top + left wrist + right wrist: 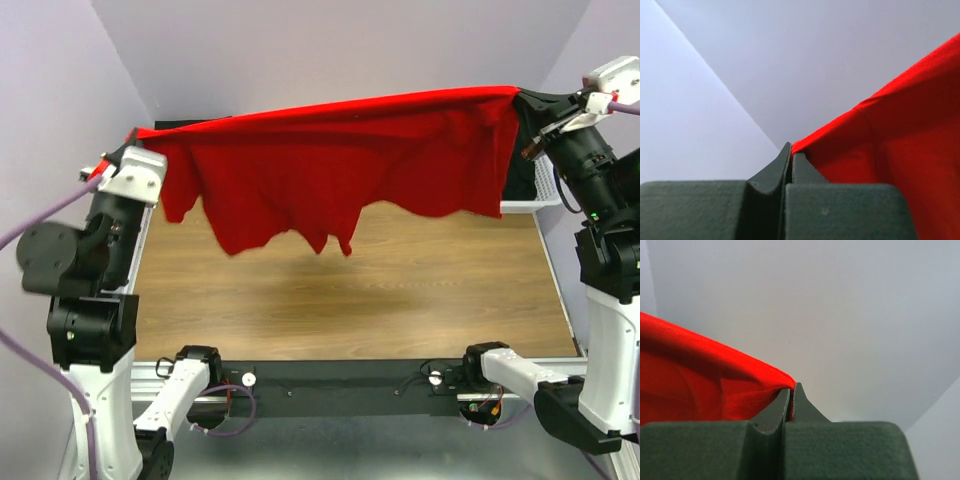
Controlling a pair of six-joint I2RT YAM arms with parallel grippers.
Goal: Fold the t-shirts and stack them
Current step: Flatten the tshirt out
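The red t-shirt (330, 165) hangs stretched in the air above the far half of the table, held by its top edge at both ends, its ragged lower edge hanging clear of the wood. My left gripper (135, 137) is shut on the shirt's left corner; the left wrist view shows red cloth (880, 145) pinched between the closed fingers. My right gripper (520, 95) is shut on the right corner; the right wrist view shows the red hem (715, 385) clamped in the jaws. A strip of black cloth (185, 124) shows just behind the shirt's left top edge.
The wooden table (350, 300) lies below the shirt. A white lattice basket (540, 185) stands at the far right edge, partly behind the right arm, with dark cloth (518, 175) in it. Pale walls close in on all sides.
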